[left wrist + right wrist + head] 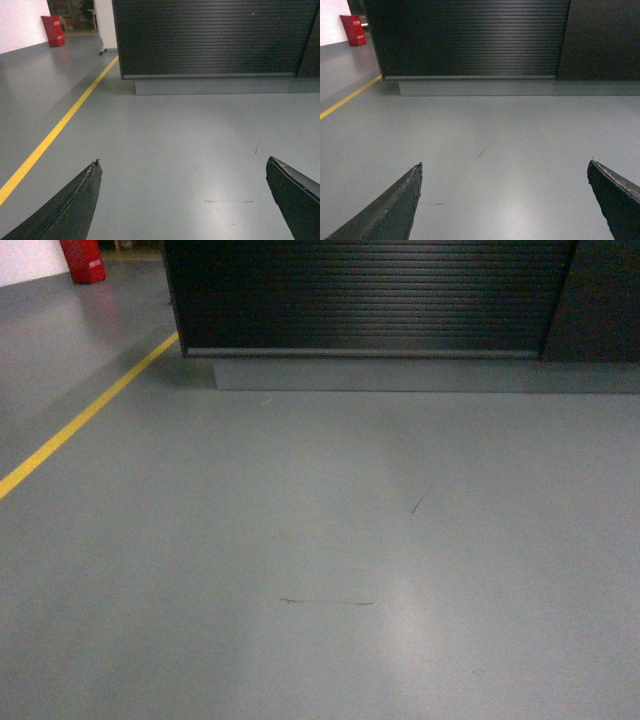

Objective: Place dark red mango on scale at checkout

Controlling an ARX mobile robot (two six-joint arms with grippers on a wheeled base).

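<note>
Checkout worktop: a dark black counter with a horizontally ribbed front panel, standing at the far side of the floor in all three views; only its front face shows, not its top.
Base strip: a grey band running along the foot of the ribbed panel, set slightly back from its left corner.
Side panel: a plain dark surface adjoining the ribbed front on the right.
Dark red mango: not in any view, so I cannot tell where it is.
Scale: not in any view; the top of the worktop is out of frame.
Left claw: wide open, two dark fingertips at the lower corners of the left wrist view, only floor between them, holding nothing.
Right claw: likewise spread wide, fingertips at the lower corners of the right wrist view, holding nothing.
Floor: smooth grey, slightly glossy, with a few thin dark scuff marks in the middle.
Yellow line: painted on the floor, running diagonally from the near left toward the left corner of the worktop.
Red object: stands on the floor well to the left beyond the worktop, against a white wall; too small to identify.
</note>
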